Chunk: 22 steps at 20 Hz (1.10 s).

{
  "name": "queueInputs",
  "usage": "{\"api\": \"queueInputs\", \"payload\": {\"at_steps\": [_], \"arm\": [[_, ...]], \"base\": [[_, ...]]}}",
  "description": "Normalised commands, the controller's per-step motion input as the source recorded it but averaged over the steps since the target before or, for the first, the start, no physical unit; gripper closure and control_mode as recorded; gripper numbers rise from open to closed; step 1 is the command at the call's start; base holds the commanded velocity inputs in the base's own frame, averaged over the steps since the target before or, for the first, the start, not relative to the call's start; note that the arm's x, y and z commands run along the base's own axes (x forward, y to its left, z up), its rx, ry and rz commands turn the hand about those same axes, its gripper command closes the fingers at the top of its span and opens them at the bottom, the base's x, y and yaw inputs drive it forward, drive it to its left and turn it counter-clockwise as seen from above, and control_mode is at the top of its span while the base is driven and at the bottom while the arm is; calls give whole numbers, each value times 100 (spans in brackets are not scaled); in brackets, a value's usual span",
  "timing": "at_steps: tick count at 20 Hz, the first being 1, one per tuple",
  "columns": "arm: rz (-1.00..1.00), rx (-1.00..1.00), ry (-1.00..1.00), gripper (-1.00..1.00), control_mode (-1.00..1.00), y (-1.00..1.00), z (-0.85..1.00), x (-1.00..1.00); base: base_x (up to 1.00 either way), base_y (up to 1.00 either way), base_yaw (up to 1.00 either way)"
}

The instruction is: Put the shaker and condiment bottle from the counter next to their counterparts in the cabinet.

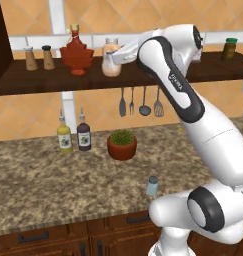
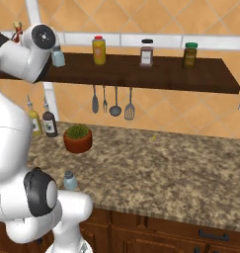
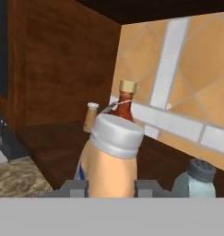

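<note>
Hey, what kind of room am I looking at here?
Most likely a kitchen, a rendered one. A speckled stone counter runs over wooden drawers, cooking utensils hang from a dark wooden shelf holding jars and bottles, and the wall behind is tiled.

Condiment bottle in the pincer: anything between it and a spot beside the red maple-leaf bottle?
Nothing visible. The condiment bottle, gripped by the pincer, is already at the shelf, right of the maple-leaf bottle, with bare shelf between.

Condiment bottle (image 3: 109, 161) base cut off (bottom edge).
</note>
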Motion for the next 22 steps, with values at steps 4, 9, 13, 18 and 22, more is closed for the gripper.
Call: {"api": "queueInputs", "payload": {"at_steps": [4, 9, 13, 18, 22], "arm": [[0, 0, -2, 100, -100, 23, -8, 52], [0, 0, -3, 100, -100, 11, -25, 50], [0, 0, -1, 100, -100, 14, -14, 41], [0, 0, -2, 100, -100, 21, -14, 36], [0, 0, 0, 100, -100, 7, -5, 32]], "base": [[0, 0, 0], [0, 0, 0], [0, 0, 0], [0, 0, 0], [0, 0, 0]]}}
